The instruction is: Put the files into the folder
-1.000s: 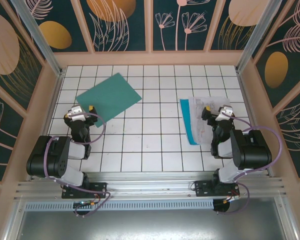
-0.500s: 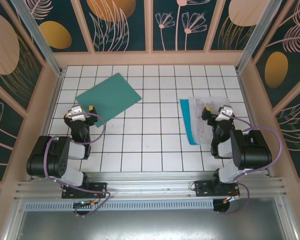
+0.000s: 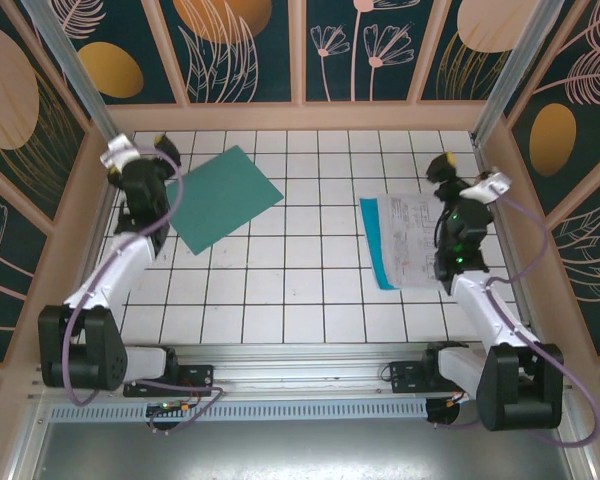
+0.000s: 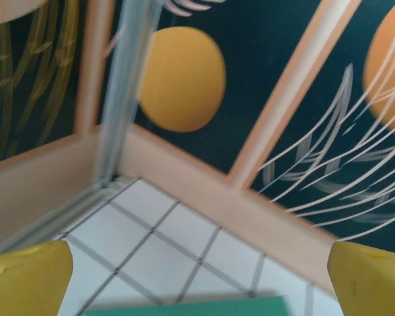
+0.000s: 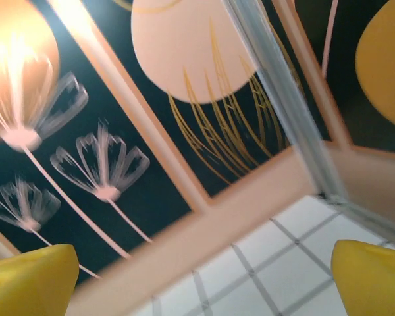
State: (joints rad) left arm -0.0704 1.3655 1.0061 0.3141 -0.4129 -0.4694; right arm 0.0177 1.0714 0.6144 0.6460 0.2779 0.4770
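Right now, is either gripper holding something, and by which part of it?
Nothing is held. The left gripper and the right gripper are both wide open, with nothing between them.

Open tiles [image 3: 315, 250] run between folder [image 3: 217, 197] and files [image 3: 417, 238], while wooden walls [image 3: 300, 116] close off the far edge and both sides

The green folder [image 3: 218, 198] lies flat on the left side of the white tiles [image 3: 300, 270], turned a bit. The white files [image 3: 418, 235] with black drawings lie flat on the right, well apart from it.
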